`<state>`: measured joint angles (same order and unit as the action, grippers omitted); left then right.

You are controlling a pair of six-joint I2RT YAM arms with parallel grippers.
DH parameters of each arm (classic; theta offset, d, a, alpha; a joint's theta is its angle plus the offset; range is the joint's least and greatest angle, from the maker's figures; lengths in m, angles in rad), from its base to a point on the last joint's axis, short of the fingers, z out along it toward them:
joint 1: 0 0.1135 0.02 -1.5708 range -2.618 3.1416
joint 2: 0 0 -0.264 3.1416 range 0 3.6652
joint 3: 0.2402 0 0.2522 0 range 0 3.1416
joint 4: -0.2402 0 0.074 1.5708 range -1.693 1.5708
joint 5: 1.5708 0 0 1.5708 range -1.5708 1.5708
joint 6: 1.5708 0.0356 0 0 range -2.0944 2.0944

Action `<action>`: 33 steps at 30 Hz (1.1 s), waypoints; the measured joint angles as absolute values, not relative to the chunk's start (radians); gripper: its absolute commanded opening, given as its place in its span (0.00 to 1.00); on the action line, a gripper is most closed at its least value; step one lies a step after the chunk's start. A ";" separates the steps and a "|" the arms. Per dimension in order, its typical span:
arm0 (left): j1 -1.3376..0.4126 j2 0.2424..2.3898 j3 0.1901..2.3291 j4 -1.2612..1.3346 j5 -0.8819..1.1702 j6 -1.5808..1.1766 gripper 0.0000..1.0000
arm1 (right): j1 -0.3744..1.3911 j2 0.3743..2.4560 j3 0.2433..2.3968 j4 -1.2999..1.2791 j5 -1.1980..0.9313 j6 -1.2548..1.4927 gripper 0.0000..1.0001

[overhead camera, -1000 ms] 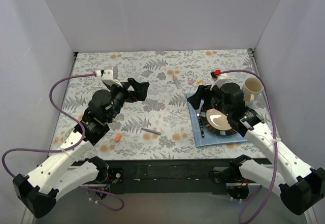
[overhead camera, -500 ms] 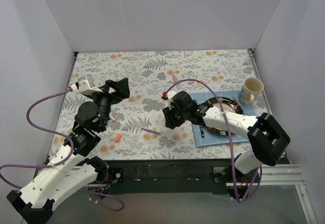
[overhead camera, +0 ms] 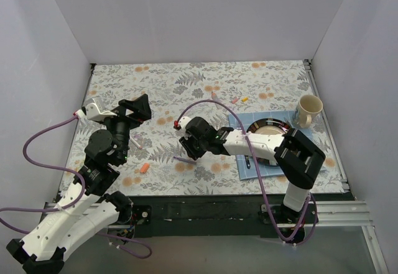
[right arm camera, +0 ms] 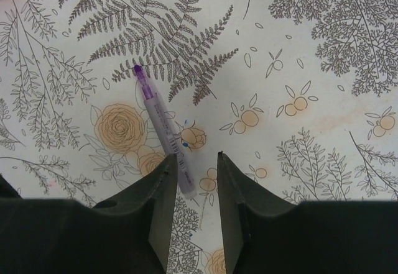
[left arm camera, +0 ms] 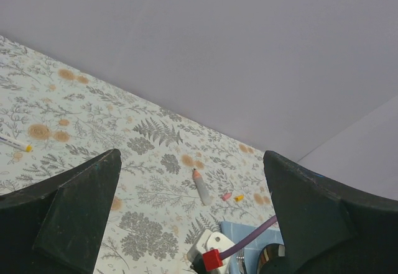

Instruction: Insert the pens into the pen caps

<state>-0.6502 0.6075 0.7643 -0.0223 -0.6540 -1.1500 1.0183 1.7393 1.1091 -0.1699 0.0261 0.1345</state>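
Note:
A purple pen [right arm camera: 163, 134] lies on the floral table [overhead camera: 186, 81]; in the top view it [overhead camera: 185, 160] is just in front of my right gripper [overhead camera: 186, 150]. My right gripper [right arm camera: 194, 162] is open and low over it, the pen's rear end between the jaws beside the left finger [right arm camera: 163, 181]. My left gripper [left arm camera: 191, 162] is wide open and empty, raised at the left [overhead camera: 134, 109]. A whitish pen with a pink tip [left arm camera: 201, 187] lies far back, a pink cap [left arm camera: 227, 196] and an orange-yellow cap [left arm camera: 239, 198] beside it. An orange cap [overhead camera: 144, 168] lies near the front. I see no purple cap.
A blue cloth [overhead camera: 239, 168] at the right holds a plate [overhead camera: 268, 128] and dark cutlery [overhead camera: 247, 162]; a cream mug [overhead camera: 309, 109] stands behind it. Another thin whitish pen [left arm camera: 15, 143] lies at the left. White walls close in three sides.
My right arm has swung left from over the plate to just above the purple pen. My left arm has drawn back to the left, its gripper still open.

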 measured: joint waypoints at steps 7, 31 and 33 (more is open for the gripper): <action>-0.650 0.607 0.762 -0.022 -0.670 -1.150 0.98 | 1.055 1.809 1.127 -0.181 0.055 0.130 0.38; -0.650 0.588 0.663 -0.353 -0.362 -1.531 0.87 | 1.125 1.595 0.866 -0.097 0.282 0.258 0.01; -0.650 0.590 0.607 -0.363 -0.307 -1.579 0.86 | 1.123 1.514 0.827 -0.083 0.290 0.277 0.01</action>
<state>-0.6502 0.5900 0.6067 -0.3626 -0.3069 -1.5791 1.1233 1.5143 0.8268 -0.0826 0.2905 0.2771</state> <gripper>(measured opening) 0.871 0.056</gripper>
